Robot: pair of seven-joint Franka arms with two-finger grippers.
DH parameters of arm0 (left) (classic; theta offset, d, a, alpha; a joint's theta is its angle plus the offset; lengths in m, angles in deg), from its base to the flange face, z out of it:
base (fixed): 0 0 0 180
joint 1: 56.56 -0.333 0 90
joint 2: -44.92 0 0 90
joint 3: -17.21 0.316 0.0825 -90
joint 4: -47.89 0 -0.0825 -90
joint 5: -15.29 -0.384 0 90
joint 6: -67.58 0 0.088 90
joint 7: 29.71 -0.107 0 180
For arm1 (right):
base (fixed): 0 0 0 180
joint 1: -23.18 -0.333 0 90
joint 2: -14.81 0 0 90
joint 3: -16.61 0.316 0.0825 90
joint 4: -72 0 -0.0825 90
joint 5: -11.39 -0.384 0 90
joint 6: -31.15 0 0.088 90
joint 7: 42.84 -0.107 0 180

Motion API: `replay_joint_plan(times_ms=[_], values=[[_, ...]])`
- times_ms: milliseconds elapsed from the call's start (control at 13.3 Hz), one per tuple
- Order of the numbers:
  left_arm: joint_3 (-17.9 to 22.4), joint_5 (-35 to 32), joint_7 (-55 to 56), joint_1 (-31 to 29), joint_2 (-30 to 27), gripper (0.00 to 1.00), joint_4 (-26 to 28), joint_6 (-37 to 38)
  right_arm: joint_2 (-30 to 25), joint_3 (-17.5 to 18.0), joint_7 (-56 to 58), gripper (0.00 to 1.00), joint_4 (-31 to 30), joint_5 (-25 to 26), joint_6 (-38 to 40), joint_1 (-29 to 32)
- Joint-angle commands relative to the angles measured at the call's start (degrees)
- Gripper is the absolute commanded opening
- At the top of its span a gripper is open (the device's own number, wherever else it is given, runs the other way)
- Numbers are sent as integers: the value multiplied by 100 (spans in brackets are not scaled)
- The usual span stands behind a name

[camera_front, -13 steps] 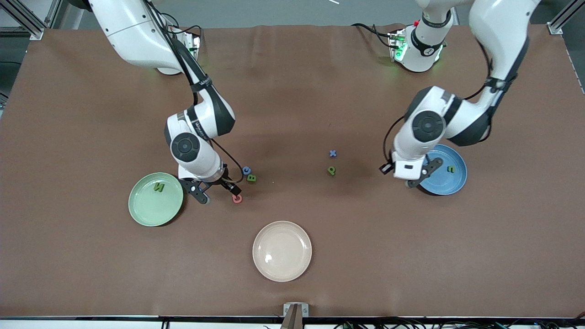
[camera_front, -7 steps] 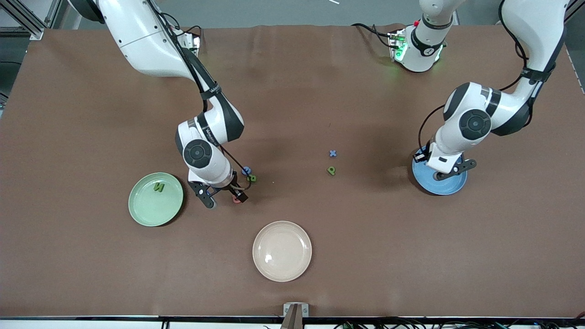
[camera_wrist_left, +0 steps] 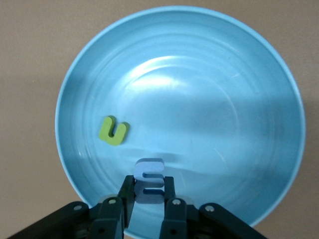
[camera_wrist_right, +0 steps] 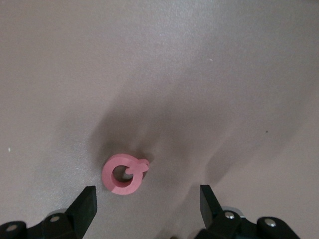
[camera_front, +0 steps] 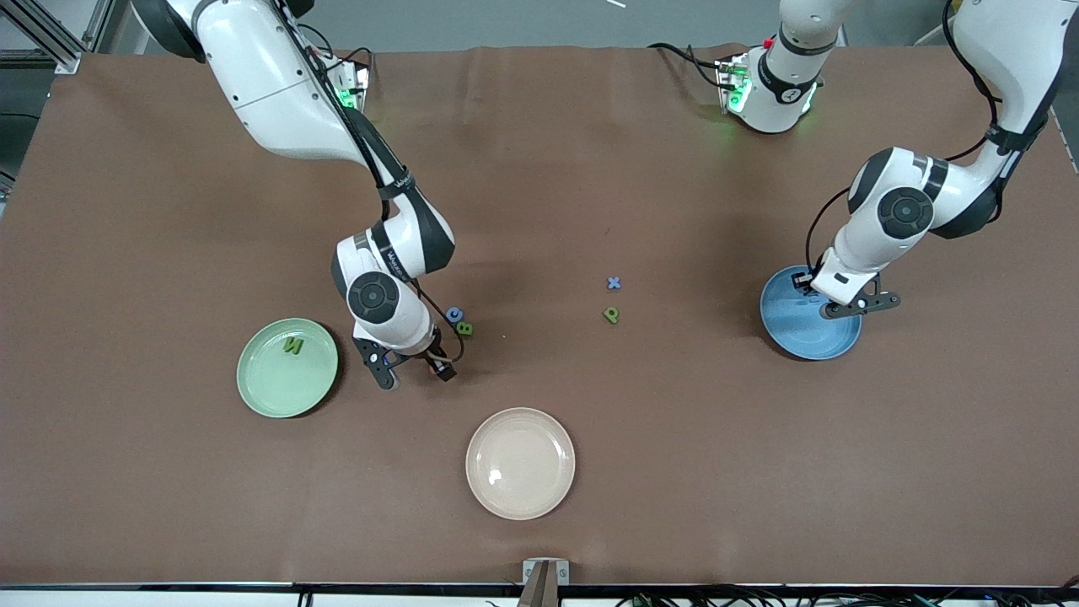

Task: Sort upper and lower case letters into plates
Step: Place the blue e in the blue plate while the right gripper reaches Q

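My right pincer hangs low over the pink letter, fingers spread wide to either side of it, the forearm angled down from the base and the wrist bent toward the counter. The letter lies flat, just nearer the camera than the blue letter and green letter, beside the mint plate holding a green N. To grip well I should centre the ring between my fingers, drop until nearly touching the counter, then squeeze evenly.

My left pincer is over the blue plate, pinching a grey-blue letter, probably an E, above the green u. That arm folds steeply, elbow high.
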Motion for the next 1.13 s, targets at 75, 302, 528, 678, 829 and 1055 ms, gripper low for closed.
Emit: replay_joint_plan(times_ms=[75,302,528,678,829,1055], values=[[-91,-423,-301,-269,148,10,102,-265,317,-32,-209,88,417,287,-7,15],[-91,-722,-311,-358,307,11,102,-380,494,-32,-209,86,638,288,-7,24],[-91,-863,-311,-376,421,14,84,-398,477,-32,-209,82,638,297,46,33],[-91,-872,-311,-384,439,31,49,-398,442,-137,-200,79,638,306,72,24],[-109,-872,-276,-376,386,88,-3,-389,433,-243,-191,79,647,411,64,-55],[-520,-776,-188,-376,307,100,-222,-118,433,-252,-191,78,647,543,63,-37]])
